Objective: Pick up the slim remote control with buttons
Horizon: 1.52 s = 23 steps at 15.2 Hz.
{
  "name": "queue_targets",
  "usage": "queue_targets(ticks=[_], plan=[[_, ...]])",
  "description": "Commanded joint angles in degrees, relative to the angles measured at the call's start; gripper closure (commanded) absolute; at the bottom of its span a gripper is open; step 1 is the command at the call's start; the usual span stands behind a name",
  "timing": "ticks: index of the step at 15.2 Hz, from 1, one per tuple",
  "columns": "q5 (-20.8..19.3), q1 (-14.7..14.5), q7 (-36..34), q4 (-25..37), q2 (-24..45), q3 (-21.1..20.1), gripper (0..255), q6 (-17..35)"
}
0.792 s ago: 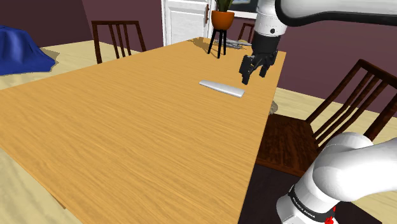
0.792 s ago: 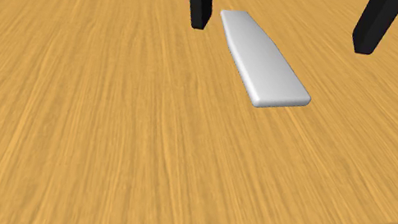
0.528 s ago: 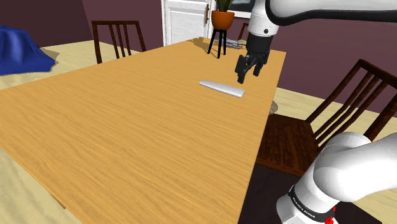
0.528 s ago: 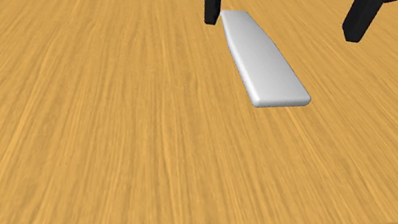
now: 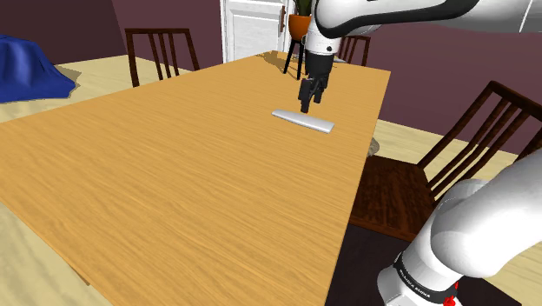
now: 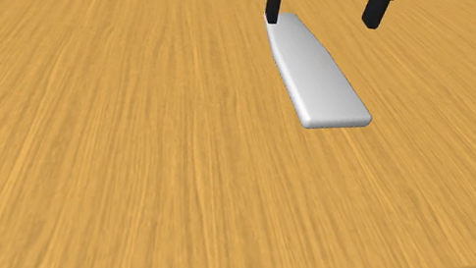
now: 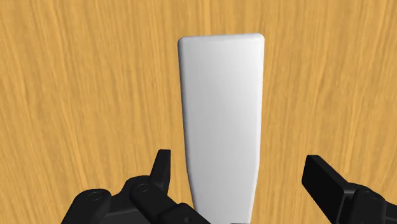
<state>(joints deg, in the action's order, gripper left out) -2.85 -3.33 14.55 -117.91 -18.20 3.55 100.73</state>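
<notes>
Lying flat on the wooden bench (image 5: 174, 174), the slim, plain grey-white remote (image 5: 302, 121) (image 6: 316, 71) (image 7: 221, 114) is found near the bench's edge at the shoulder view's right. The claw (image 5: 308, 103) (image 6: 323, 15) (image 7: 238, 164) is held spread over one end of it, pinching nothing. In the wrist view that end is framed between the two black fingers (image 7: 162, 172), nearer to one of them. In the second exterior view one fingertip (image 6: 273, 4) is seen at the remote's far corner; whether they touch cannot be told. A potted plant (image 5: 298, 28), a white door (image 5: 252, 30) and a wooden chair (image 5: 161, 52) are seen beyond the bench.
</notes>
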Motion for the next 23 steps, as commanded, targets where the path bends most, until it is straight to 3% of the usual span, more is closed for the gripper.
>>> queue_targets(ticks=[1, 11, 12, 23], plan=[[1.04, -0.77, 4.99, 3.51, 4.97, 0.92, 0, 0.41], [1.24, -0.78, 5.8, -1.33, 6.17, 1.03, 0, 6.26], [1.24, -0.76, 5.84, -1.26, 6.27, 1.06, 255, 6.28], [1.25, -0.79, 5.81, 0.05, 6.02, 1.01, 255, 4.72]])
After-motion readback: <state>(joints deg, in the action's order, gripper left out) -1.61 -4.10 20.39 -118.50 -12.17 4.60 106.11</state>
